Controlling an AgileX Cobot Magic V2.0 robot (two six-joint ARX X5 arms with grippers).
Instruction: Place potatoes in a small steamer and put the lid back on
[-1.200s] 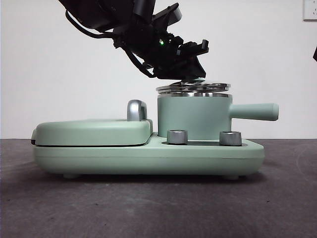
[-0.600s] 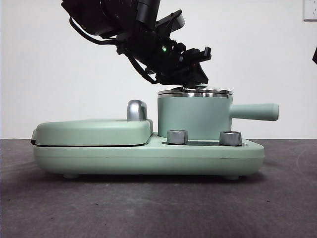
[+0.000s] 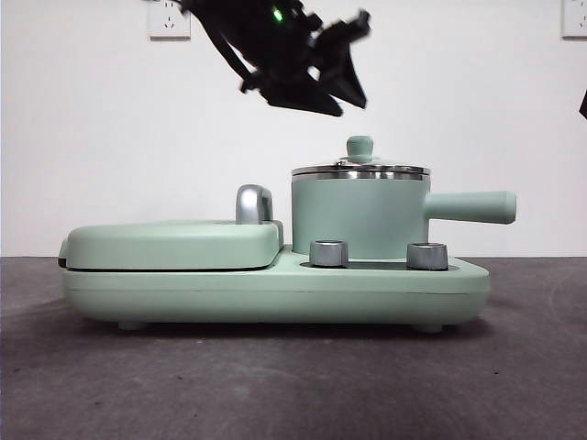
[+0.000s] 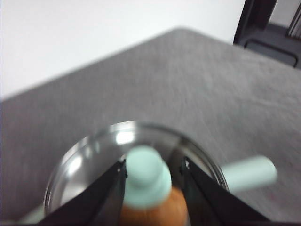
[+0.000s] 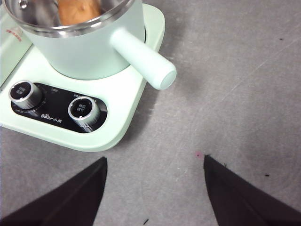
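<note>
The lid (image 3: pixel 359 169) sits flat on the small steamer (image 3: pixel 359 216), its mint knob upright. The left hand (image 3: pixel 337 66) hangs above it and a little left, clear of the knob, jaws apart. The left wrist view, blurred, looks down through the glass at the orange-brown potato (image 4: pixel 153 211) inside the pot, which the front view hides. The steamer's long handle (image 3: pixel 470 206) points right, level over the desk (image 3: pixel 293 385). The right hand (image 5: pixel 155 197) waits well off to the right, high over the desk, jaws wide apart.
</note>
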